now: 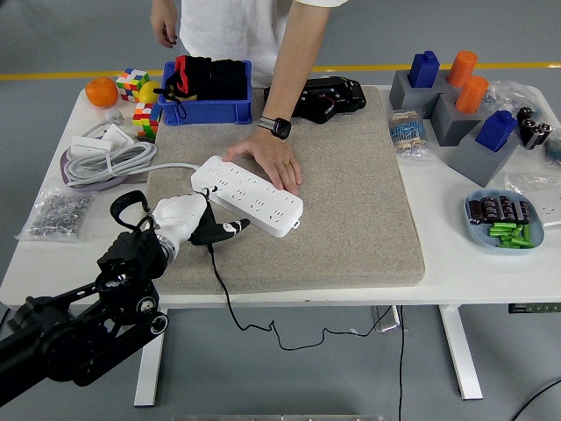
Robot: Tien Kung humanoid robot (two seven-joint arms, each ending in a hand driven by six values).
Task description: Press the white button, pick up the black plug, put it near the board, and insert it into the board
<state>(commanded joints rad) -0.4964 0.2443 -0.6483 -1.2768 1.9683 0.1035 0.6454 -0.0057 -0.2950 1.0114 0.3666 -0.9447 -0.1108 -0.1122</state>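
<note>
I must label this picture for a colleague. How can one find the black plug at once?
Start at the grey mat and find the white power strip under a person's hand. Just below its left end, the left robot hand holds the black plug, the only dark item there, trailing a thin black cable.
</note>
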